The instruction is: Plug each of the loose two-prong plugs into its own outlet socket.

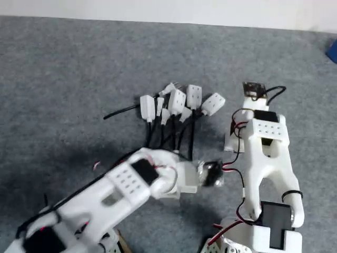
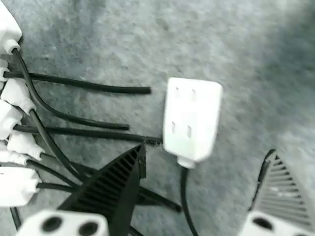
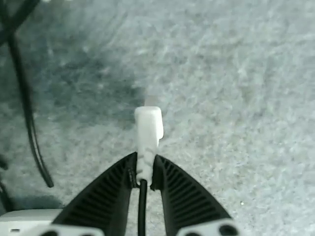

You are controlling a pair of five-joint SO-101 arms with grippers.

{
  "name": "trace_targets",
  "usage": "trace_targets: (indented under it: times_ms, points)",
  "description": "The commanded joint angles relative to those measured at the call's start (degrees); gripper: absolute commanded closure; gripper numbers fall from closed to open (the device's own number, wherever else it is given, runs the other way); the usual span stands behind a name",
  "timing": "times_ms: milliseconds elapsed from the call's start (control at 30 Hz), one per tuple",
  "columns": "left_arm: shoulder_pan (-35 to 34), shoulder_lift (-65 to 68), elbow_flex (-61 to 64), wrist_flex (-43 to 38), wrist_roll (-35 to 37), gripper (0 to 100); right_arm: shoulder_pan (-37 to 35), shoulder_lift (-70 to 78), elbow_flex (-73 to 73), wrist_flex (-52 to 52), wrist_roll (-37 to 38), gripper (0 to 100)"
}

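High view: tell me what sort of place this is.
Probably a robotics test bench: two white robot arms sit on a grey felt-like table top, with a cluster of white plugs and sockets on black cords.

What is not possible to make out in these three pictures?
Right wrist view: the prongs of the plug held by the right gripper are blurred.
Left wrist view: the white cord ends are cut off by the edge.
High view: the socket cluster is too small to tell which are filled.
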Motion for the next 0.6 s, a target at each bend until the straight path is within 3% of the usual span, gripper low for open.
trace_targets:
  times_ms: [0, 233, 567]
  points:
    - [-0.57, 12.09, -10.59, -1.67, 0.26, 63, 0.75, -2.51, -0.13, -1.19, -1.23, 99.2]
    - [-1.10, 22.73, -15.52, -2.11, -2.64, 63, 0.66, -2.95, 0.04, -1.01, -1.23, 99.2]
    - [-6.81, 30.99, -18.33, -6.86, -5.19, 64, -4.18, -18.86, 9.19, -1.27, -1.23, 99.2]
